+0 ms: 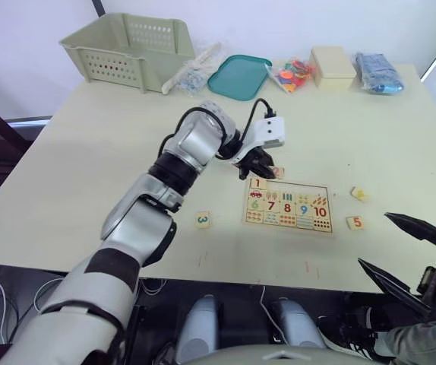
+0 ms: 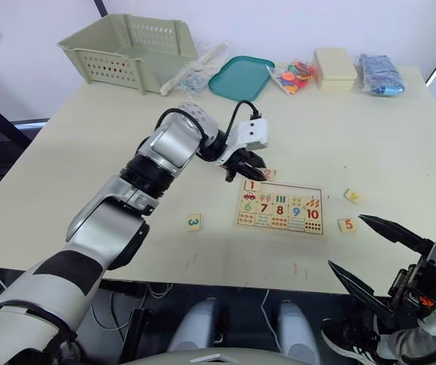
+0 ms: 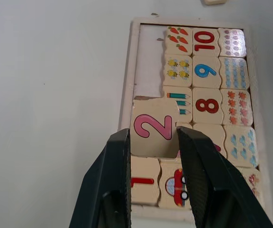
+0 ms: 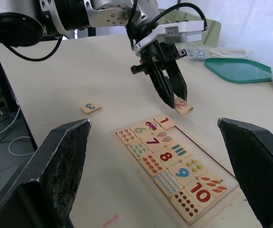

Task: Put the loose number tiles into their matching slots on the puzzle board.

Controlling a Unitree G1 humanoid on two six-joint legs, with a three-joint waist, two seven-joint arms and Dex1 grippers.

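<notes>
Light-wood tile 2 (image 3: 152,128) pinched in left hand (image 3: 151,142) — held above board (image 1: 289,206) top row, beside seated tile 1 (image 1: 258,183); right hand (image 1: 400,251) fingers spread, low off bench (image 1: 89,175) edge; tiles 3 (image 1: 202,220), 5 (image 1: 355,223) loose on bench.

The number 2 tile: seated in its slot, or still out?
Out: the number 2 tile hangs in the left claw, above the puzzle board.

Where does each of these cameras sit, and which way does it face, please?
Head eyes: look forward and down over the table; both arms show.
Left wrist: looks along the left gripper holding the 2 tile above the puzzle board.
Right wrist: looks between the open right gripper fingers across the board.
All share the board.
</notes>
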